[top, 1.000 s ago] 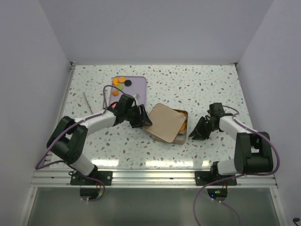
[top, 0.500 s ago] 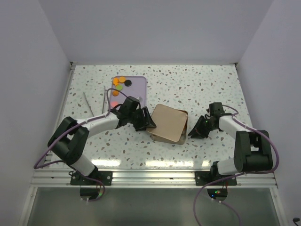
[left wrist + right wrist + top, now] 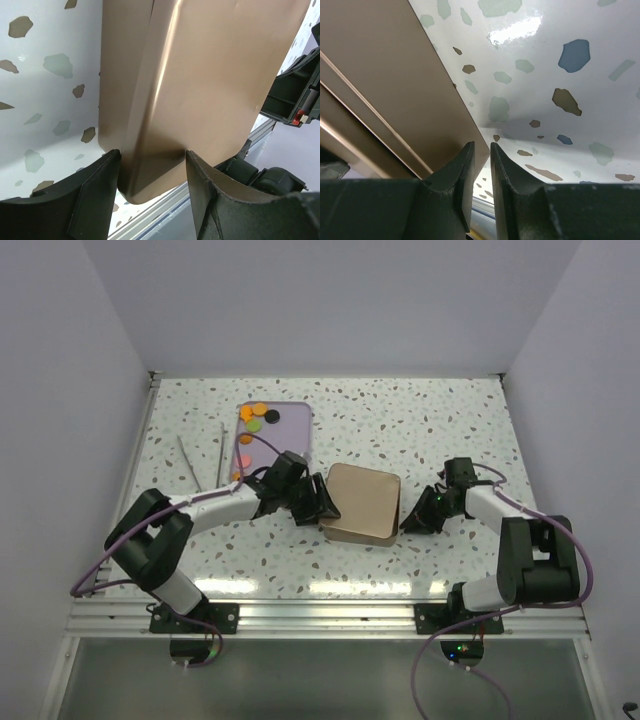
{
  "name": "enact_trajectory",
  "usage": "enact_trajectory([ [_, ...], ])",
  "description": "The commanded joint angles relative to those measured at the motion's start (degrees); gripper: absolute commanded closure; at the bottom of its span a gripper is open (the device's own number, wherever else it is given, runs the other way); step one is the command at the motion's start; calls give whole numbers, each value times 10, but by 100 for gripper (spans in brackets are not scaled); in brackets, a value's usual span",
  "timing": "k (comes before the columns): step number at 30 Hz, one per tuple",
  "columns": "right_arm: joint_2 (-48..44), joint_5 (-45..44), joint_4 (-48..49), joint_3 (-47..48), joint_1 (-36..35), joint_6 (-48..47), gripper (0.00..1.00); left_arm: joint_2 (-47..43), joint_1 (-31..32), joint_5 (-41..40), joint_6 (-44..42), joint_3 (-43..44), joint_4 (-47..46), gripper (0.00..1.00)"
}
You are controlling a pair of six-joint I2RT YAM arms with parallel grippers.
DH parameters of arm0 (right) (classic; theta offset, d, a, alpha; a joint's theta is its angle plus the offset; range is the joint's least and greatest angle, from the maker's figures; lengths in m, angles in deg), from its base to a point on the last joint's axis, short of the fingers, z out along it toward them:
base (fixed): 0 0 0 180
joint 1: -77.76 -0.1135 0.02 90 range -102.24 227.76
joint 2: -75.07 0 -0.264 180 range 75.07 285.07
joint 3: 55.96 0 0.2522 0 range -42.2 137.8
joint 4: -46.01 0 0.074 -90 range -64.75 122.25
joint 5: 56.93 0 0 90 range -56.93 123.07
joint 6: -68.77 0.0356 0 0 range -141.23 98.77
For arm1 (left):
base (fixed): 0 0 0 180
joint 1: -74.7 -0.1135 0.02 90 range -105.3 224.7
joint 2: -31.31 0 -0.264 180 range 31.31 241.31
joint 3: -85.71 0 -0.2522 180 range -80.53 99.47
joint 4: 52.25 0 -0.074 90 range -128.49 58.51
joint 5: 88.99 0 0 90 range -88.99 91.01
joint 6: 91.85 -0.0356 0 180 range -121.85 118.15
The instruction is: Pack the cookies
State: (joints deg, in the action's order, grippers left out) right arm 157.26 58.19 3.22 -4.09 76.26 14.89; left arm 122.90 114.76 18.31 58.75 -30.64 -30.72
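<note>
A bronze tin (image 3: 362, 502) sits mid-table with its lid (image 3: 215, 75) askew over it, not yet seated, hiding whatever is inside. My left gripper (image 3: 318, 505) is at the tin's left edge, and in the left wrist view its jaws (image 3: 152, 152) straddle a corner of the lid, both fingers touching it. My right gripper (image 3: 412, 518) rests against the tin's right wall (image 3: 395, 85), and its fingers (image 3: 481, 145) are almost together and empty. Several cookies (image 3: 258, 417), orange, green and black, with pink ones nearer, lie on the lilac tray (image 3: 292, 430) behind the left arm.
Two thin sticks (image 3: 187, 462) lie on the speckled table left of the tray. The metal rail (image 3: 320, 615) and both arm bases run along the near edge. White walls close in the left, right and back.
The lid, held tilted up over the open tin a second ago, has come further over it but is still askew. My left gripper moved right and down with it. My right gripper stayed at the tin's right side.
</note>
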Motion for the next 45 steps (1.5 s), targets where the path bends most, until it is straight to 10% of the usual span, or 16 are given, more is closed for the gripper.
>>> enact_trajectory([
  [1, 3, 13, 7, 6, 0, -2, 77, 7, 11, -2, 14, 6, -25, 40],
  [14, 3, 20, 19, 3, -1, 7, 80, 62, 45, -50, -21, 120, 114, 23],
  [45, 8, 21, 28, -2, 0, 19, 85, 18, 116, -136, -58, 126, 210, 30],
])
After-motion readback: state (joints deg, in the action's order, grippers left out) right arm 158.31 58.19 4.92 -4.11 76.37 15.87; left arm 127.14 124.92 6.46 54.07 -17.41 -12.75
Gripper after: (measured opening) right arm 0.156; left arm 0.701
